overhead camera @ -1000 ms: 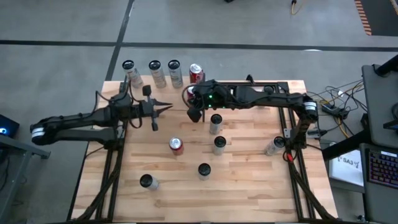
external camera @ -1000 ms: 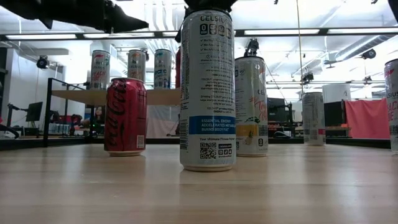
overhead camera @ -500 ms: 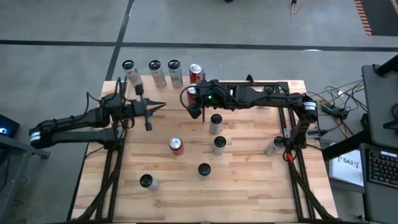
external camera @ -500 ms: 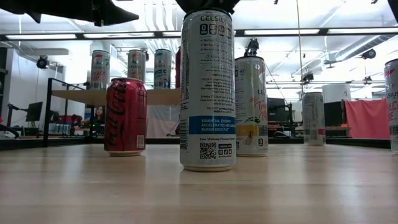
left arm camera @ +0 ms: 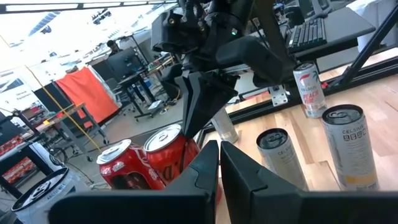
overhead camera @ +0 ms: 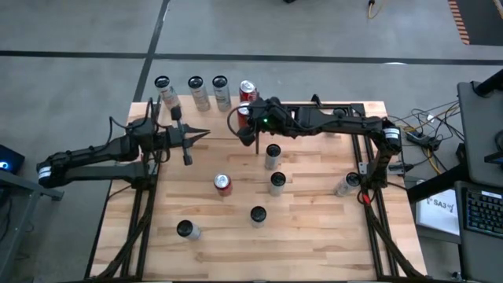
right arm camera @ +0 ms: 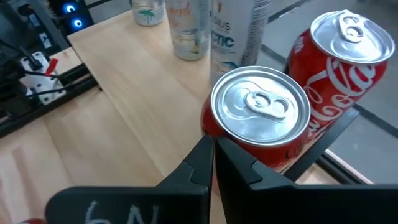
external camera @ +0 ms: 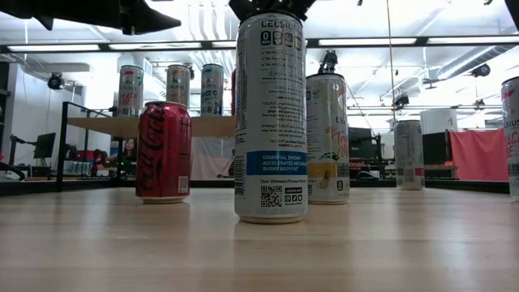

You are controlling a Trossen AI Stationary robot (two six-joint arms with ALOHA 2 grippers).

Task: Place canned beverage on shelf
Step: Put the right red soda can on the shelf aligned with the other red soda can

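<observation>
The right hand point(overhead camera: 248, 135), fingers pressed together and empty, has backed off a red can point(right arm camera: 260, 118) just set on the shelf point(right arm camera: 124, 74), while the left hand point(overhead camera: 203, 134), likewise closed and empty, has pulled back over the surface point(overhead camera: 314, 236), so this placement looks done.

The tall white can point(external camera: 271, 118) nearest the low camera reads "CELSIUS" at its top, and on a blue band lower down "ESSENTIAL ENERGY", with smaller lines beneath and a QR code. The red can point(external camera: 163, 152) beside it carries black Coca-Cola script running up its side. At the far right edge another can point(external camera: 512, 134) shows "CELSIU", cut off. From the left wrist, a silver can point(left arm camera: 347, 146) reads "CELSIUS". From the right wrist, a red can point(right arm camera: 341, 68) shows Coca-Cola script.
</observation>
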